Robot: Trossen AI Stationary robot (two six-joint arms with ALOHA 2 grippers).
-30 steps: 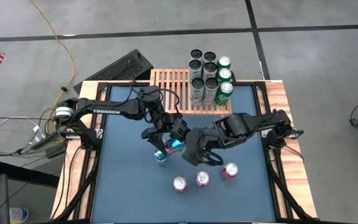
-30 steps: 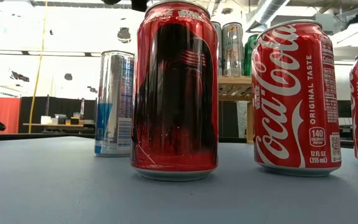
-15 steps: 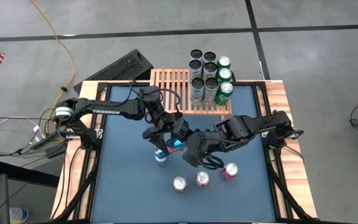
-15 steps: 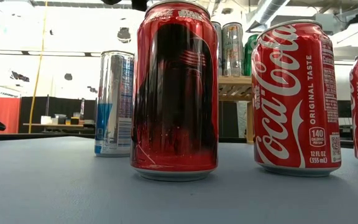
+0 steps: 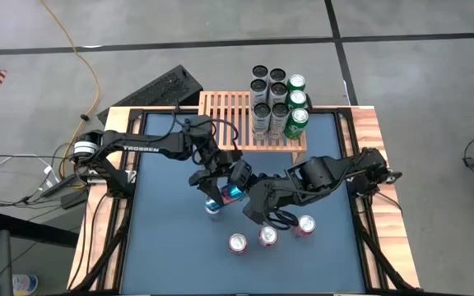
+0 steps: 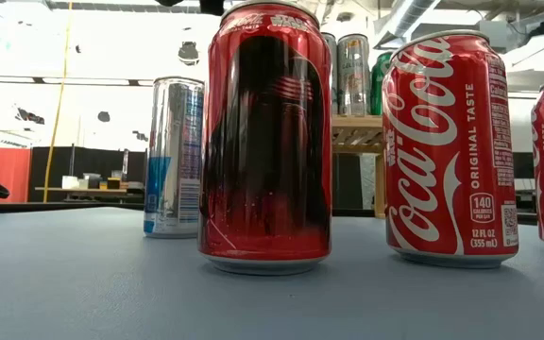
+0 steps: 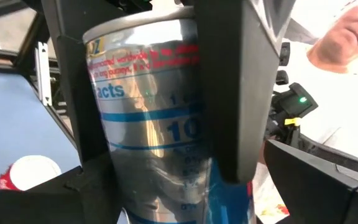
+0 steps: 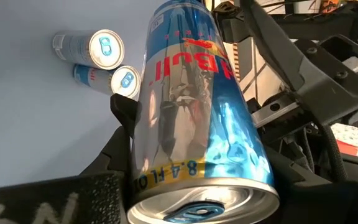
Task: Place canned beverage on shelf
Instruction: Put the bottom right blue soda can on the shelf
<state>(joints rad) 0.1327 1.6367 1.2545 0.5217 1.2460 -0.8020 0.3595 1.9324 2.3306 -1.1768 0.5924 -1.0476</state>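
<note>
Held up above the counter (image 5: 163, 247) mid-surface: one blue-silver can (image 5: 213, 205), long axis tilted, bracketed by left claw (image 5: 220, 194) with fingers spread wide, right claw (image 5: 257, 210) clamped on the same can, shelf (image 5: 230, 117) beyond at far edge.

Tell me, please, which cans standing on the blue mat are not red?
The two slim blue-and-silver cans, standing together behind the row of three red cans.

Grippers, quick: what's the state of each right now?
Left gripper: open, jaws either side of the Red Bull can.
Right gripper: closed, holding that can.
</note>
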